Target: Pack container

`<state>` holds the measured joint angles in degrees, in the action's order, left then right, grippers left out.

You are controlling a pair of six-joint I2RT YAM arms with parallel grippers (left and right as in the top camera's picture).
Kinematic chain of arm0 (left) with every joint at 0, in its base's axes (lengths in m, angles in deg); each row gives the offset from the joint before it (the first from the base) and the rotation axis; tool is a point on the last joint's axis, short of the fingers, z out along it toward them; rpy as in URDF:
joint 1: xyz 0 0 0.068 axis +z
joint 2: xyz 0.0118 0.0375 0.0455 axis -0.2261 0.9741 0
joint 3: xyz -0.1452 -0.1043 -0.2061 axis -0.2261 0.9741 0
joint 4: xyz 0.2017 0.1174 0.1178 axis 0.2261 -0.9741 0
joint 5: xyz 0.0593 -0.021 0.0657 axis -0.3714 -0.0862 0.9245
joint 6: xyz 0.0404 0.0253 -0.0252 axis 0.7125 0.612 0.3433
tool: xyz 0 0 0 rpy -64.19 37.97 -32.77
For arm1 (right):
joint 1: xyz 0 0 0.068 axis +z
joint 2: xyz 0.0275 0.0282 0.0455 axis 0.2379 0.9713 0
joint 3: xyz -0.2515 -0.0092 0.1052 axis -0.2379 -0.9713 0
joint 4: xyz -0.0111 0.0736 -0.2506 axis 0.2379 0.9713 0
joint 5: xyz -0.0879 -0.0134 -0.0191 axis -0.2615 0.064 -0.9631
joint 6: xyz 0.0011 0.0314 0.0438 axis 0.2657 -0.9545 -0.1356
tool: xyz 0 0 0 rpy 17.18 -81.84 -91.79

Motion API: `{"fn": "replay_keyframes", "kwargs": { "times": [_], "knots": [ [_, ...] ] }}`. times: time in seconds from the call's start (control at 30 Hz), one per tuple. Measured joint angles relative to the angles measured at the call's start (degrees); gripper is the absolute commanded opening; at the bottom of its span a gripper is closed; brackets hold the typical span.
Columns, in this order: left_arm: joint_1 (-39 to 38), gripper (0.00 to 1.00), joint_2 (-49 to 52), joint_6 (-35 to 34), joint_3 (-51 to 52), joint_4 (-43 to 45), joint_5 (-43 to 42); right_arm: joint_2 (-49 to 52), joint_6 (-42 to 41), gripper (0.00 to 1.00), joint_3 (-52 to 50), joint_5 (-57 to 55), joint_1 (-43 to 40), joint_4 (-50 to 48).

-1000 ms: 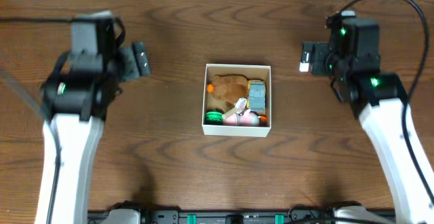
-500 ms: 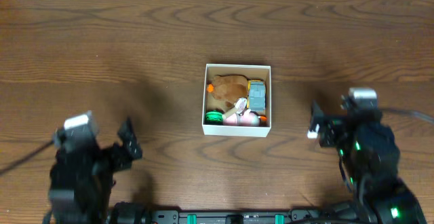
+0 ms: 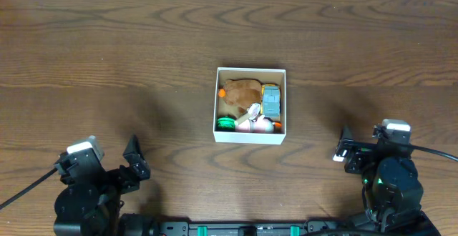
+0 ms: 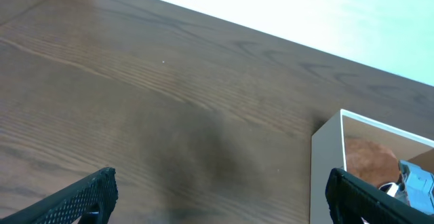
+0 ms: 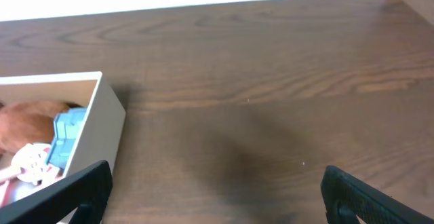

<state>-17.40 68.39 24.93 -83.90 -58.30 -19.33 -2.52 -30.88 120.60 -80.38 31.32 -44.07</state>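
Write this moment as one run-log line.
box: toys inside | left claw: open, empty, clear of box | right claw: open, empty, clear of box

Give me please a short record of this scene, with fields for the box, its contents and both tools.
container: white box, open top, mid table
contents: brown plush toy, blue-grey toy, green item, pink item
left tool: open, empty, apart from the container, on its left
right tool: open, empty, apart from the container, on its right
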Motion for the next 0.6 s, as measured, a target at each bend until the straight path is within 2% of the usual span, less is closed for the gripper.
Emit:
{"fn": "replay_keyframes", "kwargs": {
  "times": [0.6],
  "knots": [
    [0.00,0.98,0.00,0.00,0.00,-1.01,0.00,0.00,-0.04,0.99,0.00,-0.26,0.00,12.28]
  ]
}}
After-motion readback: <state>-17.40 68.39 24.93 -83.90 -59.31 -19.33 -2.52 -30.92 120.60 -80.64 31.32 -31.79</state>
